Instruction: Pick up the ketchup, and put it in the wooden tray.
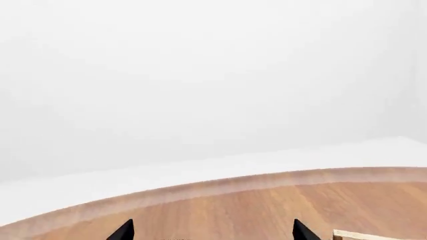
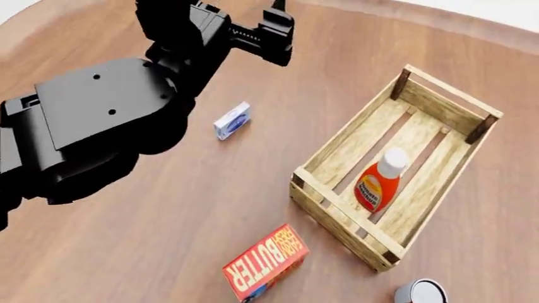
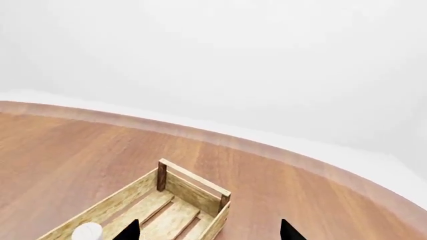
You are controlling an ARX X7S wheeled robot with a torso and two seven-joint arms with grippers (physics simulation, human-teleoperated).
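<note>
The ketchup [image 2: 379,183], an orange-red bottle with a white cap, stands on the slats inside the wooden tray [image 2: 337,151] at the right of the head view. Its white cap [image 3: 87,231] also shows in the right wrist view, within the wooden tray [image 3: 193,185]. My right gripper [image 3: 210,232] is raised well back from the tray's far end, open and holding nothing. It is out of the head view. My left gripper [image 1: 213,231] is open and empty, raised over the table's far left. A corner of the wooden tray [image 1: 360,235] shows beside it. The left arm [image 2: 110,113] fills the head view's upper left.
A red butter box [image 2: 265,262] lies near the tray's front corner. A small blue-and-white box [image 2: 231,120] sits to the tray's left, and a can [image 2: 421,292] stands at the bottom right. The round wooden table's edge [image 1: 200,192] curves ahead.
</note>
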